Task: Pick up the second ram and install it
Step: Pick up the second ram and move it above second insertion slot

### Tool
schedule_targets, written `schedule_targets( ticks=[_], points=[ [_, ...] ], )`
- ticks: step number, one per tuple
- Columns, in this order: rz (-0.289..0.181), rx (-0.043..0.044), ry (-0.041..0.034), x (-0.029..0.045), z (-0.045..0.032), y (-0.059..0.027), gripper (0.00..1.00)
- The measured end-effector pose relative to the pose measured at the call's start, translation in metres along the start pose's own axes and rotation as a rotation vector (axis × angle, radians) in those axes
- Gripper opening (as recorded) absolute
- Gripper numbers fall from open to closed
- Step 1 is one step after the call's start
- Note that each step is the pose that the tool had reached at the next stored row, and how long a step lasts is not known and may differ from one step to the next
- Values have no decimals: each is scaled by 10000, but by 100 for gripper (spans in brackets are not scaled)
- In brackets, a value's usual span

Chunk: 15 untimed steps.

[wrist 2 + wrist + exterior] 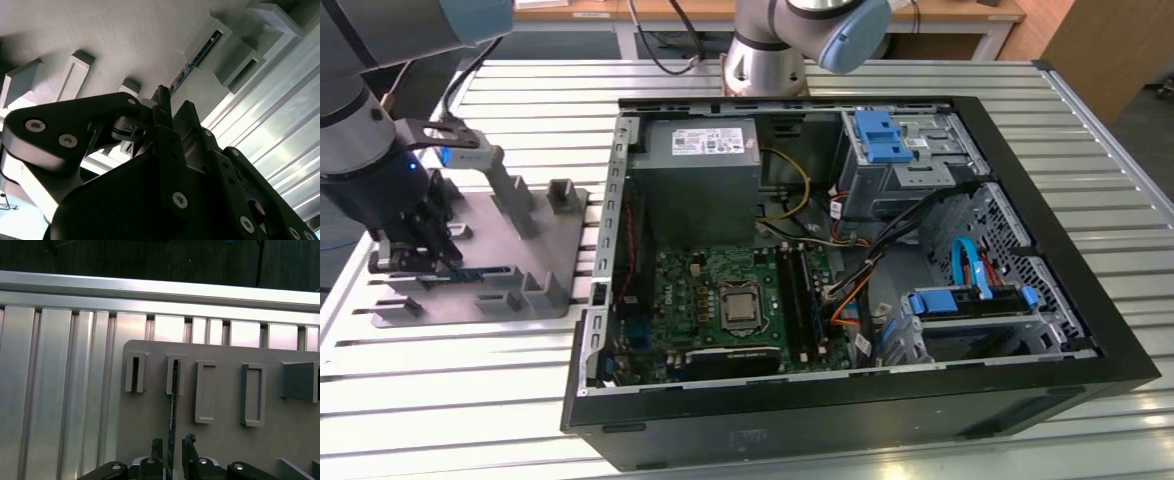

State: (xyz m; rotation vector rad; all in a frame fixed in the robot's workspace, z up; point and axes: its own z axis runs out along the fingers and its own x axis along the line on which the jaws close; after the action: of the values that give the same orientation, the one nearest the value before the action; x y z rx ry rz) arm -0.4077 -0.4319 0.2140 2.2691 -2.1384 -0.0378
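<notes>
The second ram (173, 410) stands on its long edge in the gray fixture. Its far end is seated in a slotted holder block (181, 376) just ahead of the end effector (173, 444), which leaves both flat faces free for a pinch from the sides. In the first wrist view the stick runs straight back between the two fingertips (189, 442), with a thin gap on either side. The end effector therefore reads as spread and straddling the board rather than clamping it, though the gaps are narrow. Beneath it the fixture plate (225, 440) lies flat on the ribbed aluminium bench (60, 400), so the stick sits at a fixed, repeatable pose. In the exterior view the open computer case (854, 410) lies well apart from the end effector, off to its side. The motherboard (694, 290) faces up and the long black memory slots (798, 300) are reachable from above.
</notes>
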Motion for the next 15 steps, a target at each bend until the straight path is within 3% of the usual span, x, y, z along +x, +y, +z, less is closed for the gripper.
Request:
schedule_targets(
  ticks=[1, 4, 15],
  points=[
    [-45, -2, 43, 0, 11, -1, 29],
    [-260, -2, 55, -4, 49, -2, 29],
    [-464, 3, -15, -30, 225, 9, 29]
  ],
)
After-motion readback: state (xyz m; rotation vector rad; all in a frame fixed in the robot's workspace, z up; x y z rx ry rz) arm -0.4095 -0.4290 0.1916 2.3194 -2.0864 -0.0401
